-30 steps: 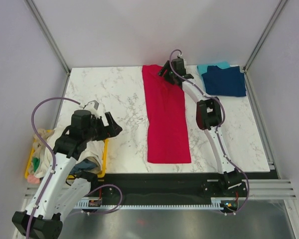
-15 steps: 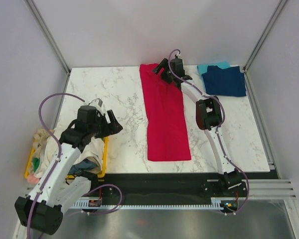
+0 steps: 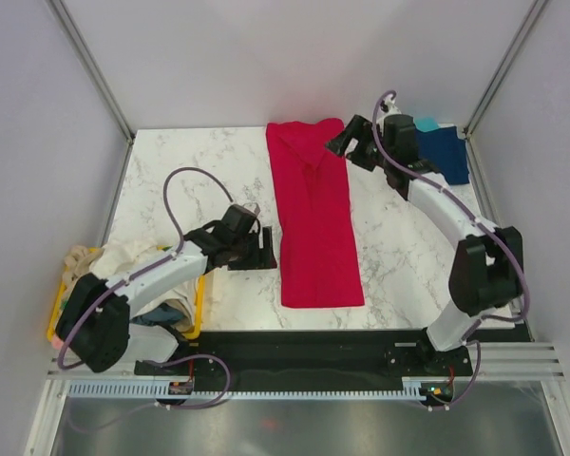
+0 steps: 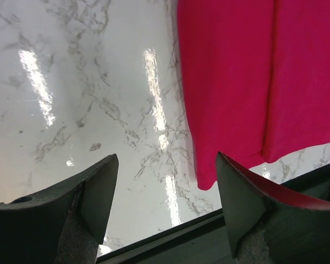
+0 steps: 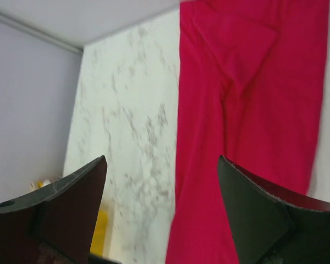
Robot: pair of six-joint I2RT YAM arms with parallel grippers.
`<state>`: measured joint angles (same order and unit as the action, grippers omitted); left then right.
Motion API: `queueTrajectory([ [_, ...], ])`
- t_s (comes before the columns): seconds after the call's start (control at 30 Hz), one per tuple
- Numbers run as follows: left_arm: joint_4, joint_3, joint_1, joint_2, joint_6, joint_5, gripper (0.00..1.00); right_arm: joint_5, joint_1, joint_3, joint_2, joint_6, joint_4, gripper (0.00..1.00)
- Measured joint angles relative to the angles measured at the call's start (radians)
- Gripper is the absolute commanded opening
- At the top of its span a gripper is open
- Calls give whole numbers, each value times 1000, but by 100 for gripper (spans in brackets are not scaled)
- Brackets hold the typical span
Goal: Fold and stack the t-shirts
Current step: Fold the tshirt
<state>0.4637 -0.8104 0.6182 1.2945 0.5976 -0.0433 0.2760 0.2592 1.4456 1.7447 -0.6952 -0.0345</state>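
Lying as a long narrow strip down the middle of the table (image 3: pixel 190 180), the red t-shirt (image 3: pixel 315 228) ran from the far edge almost to the near edge; the left wrist view showed a lengthwise layer edge along it. I judged the lengthwise folds done and the crosswise fold to be the step in hand, though nothing was gripped yet.

The left gripper (image 3: pixel 264 249) sat low just beside the strip's left side, close to its near end; its jaws were spread, with only bare marble and the shirt's near left corner showing between them. The right gripper (image 3: pixel 347 142) hung over the strip's far right corner, at the collar end; its jaws were spread too and held nothing.

At the far right corner of the table lay a folded navy t-shirt (image 3: pixel 451 157), partly hidden by the right arm; a teal t-shirt (image 3: pixel 426 124) showed at its far side, seemingly beneath it, and I took that pair for the stack. Off the left edge, the yellow bin (image 3: pixel 200 299) held unfolded clothes, a cream t-shirt (image 3: pixel 109 261) uppermost.

The next move probably called for each claw to come down on a corner of the strip and pinch every layer there; soft cotton lets layers slip apart, so a shallow bite could undo the lengthwise fold. One end would then be carried over the other — squarely, edges matched; the finished packet belonged on the navy one.
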Motion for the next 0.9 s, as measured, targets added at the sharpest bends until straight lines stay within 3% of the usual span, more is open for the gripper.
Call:
queueTrajectory([
  [0.2, -49, -2, 115, 132, 37, 16, 78, -69, 53, -428, -239, 108, -130, 87],
  [0.43, -74, -4, 214, 182, 79, 29, 77, -109, 55, -771, -445, 176, -305, 82],
  [0.6, -79, -4, 252, 207, 117, 46, 76, -78, 106, -921, -633, 164, -325, 78],
  [0.9, -92, 5, 294, 234, 158, 70, 73, -61, 230, -1027, -752, 89, -355, 55],
])
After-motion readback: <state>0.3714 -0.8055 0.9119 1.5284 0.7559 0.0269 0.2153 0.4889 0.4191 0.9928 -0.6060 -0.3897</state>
